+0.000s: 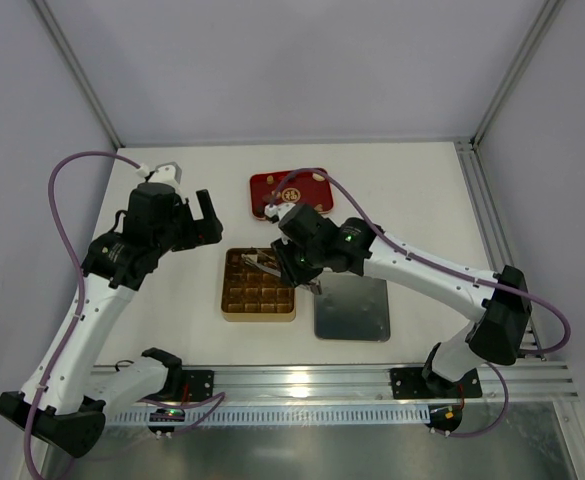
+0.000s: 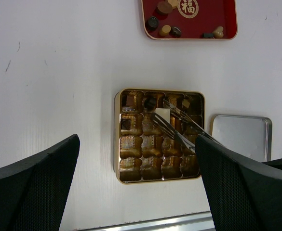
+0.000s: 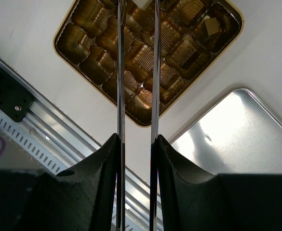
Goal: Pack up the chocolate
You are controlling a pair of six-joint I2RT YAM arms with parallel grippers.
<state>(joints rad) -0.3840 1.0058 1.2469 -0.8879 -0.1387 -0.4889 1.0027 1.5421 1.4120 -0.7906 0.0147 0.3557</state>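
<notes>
Gently now, your right fingers [image 3: 97,163] clamp thin tongs [image 3: 120,72] that pinch a cream chocolate [image 2: 163,114], likely light and slick, by its sides over the gold box [image 2: 116,144] on the desk [image 2: 59,72], while your left fingers [image 2: 39,183] hang wide open.

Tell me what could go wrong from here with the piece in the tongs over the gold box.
1. The cream piece is pinched only at the tips of the thin tongs in the right gripper; it could slip and land tilted or in the wrong cell.
2. Some cells of the gold box already hold pieces, so a drop there could double up.
3. The tips might catch a divider and drag the box.
</notes>
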